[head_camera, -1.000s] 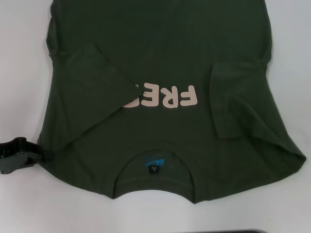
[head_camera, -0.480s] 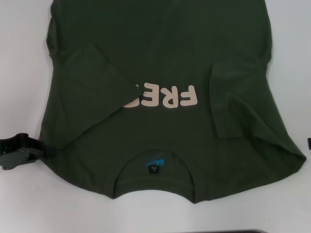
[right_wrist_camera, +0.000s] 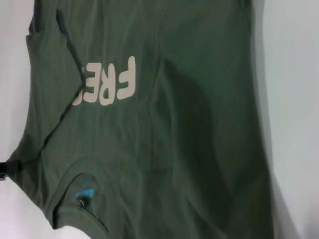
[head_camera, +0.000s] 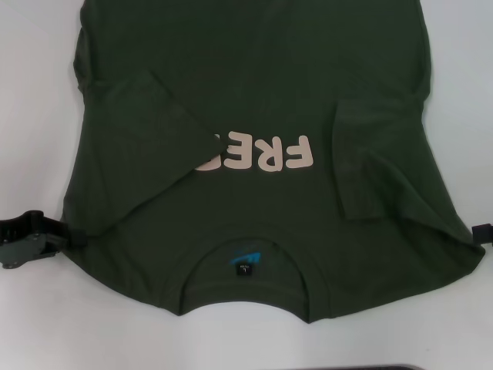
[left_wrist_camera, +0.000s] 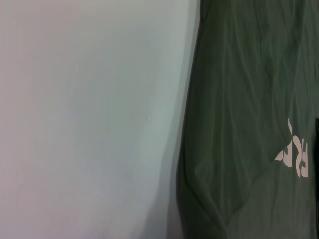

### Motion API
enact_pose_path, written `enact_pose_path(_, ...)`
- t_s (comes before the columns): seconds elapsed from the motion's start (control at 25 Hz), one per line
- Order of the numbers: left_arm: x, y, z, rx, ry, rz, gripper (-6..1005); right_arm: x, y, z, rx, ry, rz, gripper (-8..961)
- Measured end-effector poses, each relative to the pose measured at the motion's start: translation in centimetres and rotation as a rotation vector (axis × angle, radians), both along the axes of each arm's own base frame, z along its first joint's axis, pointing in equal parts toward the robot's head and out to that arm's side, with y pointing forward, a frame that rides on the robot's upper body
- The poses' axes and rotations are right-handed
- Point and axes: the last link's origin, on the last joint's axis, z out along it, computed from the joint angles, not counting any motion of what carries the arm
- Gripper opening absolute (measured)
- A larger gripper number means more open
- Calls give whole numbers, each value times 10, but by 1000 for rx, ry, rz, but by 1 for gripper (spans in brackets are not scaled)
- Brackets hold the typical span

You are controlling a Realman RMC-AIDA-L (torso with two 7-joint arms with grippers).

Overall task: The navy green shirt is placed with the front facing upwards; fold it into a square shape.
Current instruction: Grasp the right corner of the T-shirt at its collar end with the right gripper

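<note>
The navy green shirt (head_camera: 254,100) lies flat on the white table, front up, with its collar and blue neck label (head_camera: 245,263) toward me. Both short sleeves are folded inward, and the left one covers part of the pale "FREE!" lettering (head_camera: 266,154). My left gripper (head_camera: 62,237) sits low at the shirt's left shoulder edge, its tip touching the cloth. Only a black tip of my right gripper (head_camera: 483,233) shows at the right shoulder edge. The shirt (left_wrist_camera: 249,124) also fills one side of the left wrist view. In the right wrist view the shirt (right_wrist_camera: 164,139) takes up most of the picture.
Bare white table (head_camera: 31,92) surrounds the shirt on the left, right and front. A dark strip (head_camera: 370,368) runs along the near edge of the head view.
The right gripper has come into view at the right edge, beside the shirt's shoulder. The left gripper has crept slightly away from me at the shirt's left shoulder. The shirt has not moved.
</note>
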Motion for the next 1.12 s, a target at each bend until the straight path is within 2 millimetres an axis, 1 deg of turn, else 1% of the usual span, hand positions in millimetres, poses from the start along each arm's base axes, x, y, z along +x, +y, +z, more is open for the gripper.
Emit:
enact_pose_path(0.28,1,1,0,5,-3,0,57,-1,1,-9,-18,-11,-4,878)
enact_pose_path(0.56,2,3,1,15,-7,-1,56,0,2,-10,-17,-19,-9,878)
enact_pose_path(0.88,2,4,1,16,-6,-4,56,-3,5,-20,-28,-1,-11,879)
enact_pose_path(1.12,2,5,1,17,-5,-5,57,-4,7,-22,-30,0,-12,879)
